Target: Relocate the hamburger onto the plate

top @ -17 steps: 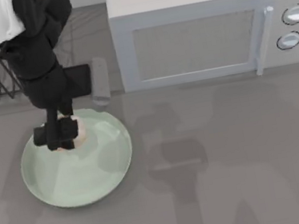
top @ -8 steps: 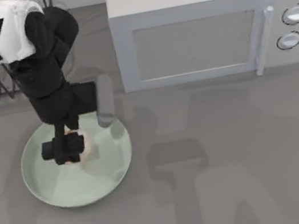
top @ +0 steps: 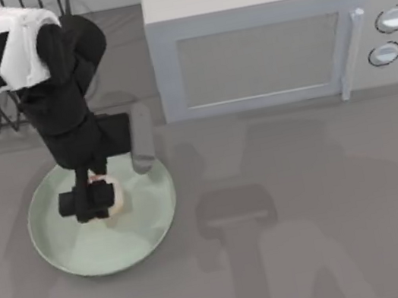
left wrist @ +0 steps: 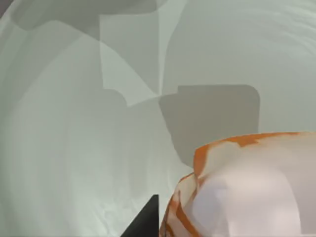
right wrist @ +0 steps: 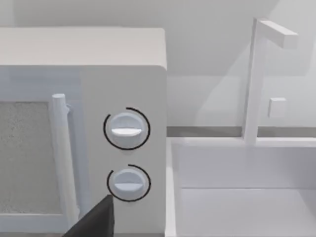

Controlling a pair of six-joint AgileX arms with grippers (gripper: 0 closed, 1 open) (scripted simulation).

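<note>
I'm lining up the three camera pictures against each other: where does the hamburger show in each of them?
Top view: the hamburger sits over the upper-middle part of the plate, partly under the left gripper.
Left wrist view: the hamburger is close up at the lower right, cream with orange patches, over the plate.
Right wrist view: it faces the microwave, away from the hamburger.
Shared landmark: the pale green plate, in the top and left wrist views.
</note>
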